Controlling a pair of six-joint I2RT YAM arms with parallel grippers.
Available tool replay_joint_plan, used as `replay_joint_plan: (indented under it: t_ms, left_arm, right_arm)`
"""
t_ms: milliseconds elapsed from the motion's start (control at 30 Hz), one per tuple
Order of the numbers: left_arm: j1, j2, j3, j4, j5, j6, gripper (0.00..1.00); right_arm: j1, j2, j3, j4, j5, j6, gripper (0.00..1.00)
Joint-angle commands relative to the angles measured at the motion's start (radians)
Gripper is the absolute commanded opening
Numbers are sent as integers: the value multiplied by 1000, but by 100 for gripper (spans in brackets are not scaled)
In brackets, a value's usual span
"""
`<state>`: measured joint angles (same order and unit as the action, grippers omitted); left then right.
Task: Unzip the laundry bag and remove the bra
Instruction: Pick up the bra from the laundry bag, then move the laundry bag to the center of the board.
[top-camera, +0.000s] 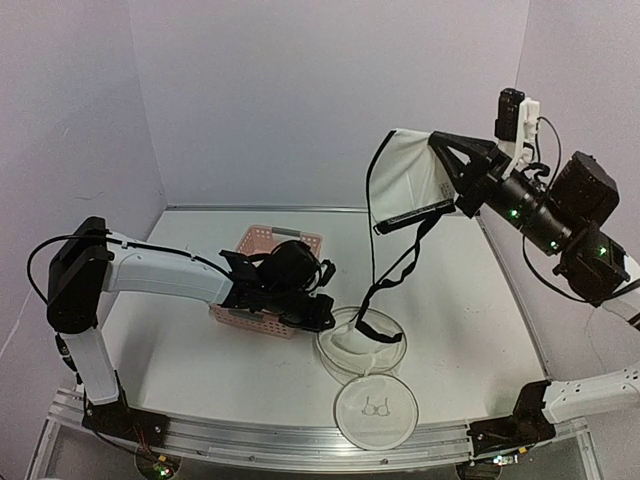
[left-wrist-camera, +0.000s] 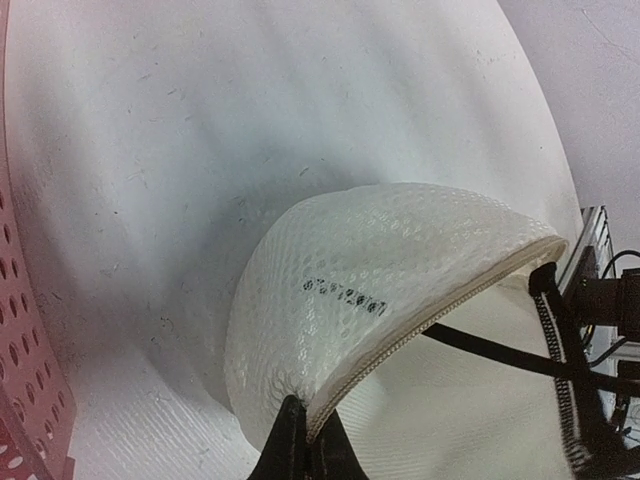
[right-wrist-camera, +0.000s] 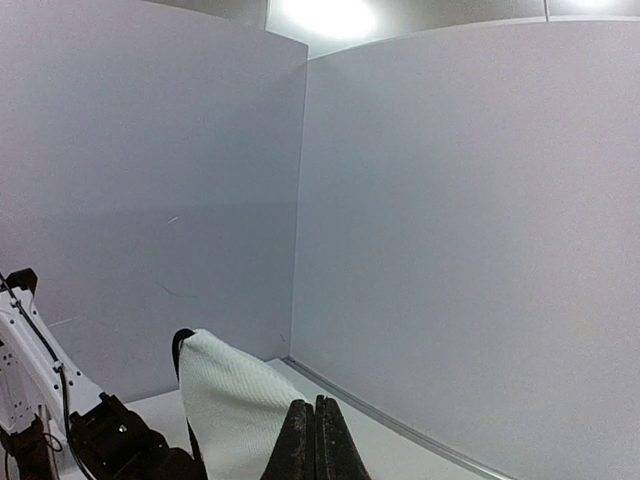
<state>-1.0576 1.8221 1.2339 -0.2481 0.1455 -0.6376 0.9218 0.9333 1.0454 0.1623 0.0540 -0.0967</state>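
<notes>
A: Where is the bra (top-camera: 405, 180)?
B: Raised at two o'clock, pinched by the right gripper (top-camera: 443, 172); soft, light, straps (top-camera: 398, 268) trailing. The limp laundry bag (top-camera: 396, 356), at six o'clock, is pinched at the rim by the left gripper (top-camera: 325, 318).

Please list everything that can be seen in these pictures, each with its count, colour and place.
bag: one, white mesh, unzipped, at the front middle of the table, right of the basket
bra: one, white with black straps, held high over the table's right back part, straps hanging down to the bag
basket: one, pink, middle of the table, partly hidden by the left arm
table: one, white, under everything
walls: three, pale lilac, at the back and both sides
left gripper: one, black, low, shut on the bag's rim
right gripper: one, black, high, shut on the bra
</notes>
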Motion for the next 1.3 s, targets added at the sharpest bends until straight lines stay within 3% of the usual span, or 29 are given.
replay_joint_plan:
  t_ms: [0,500,833,1267]
  left_arm:
    - [-4,3,-23,42,-28,-16,0]
    - [-107,-172,-154,91,-60,-127,0]
    - [-135,-413,-404,115,-167,-287,0]
    - [-167,-534,-561,117,-149,-396,0]
  right_arm:
    - [9,27,109,-1,35,-23,0]
    - [11,218,233,20,-45,37,0]
    - [13,313,240,63,-104,72,0]
    - [17,657,367,120,-56,225,0]
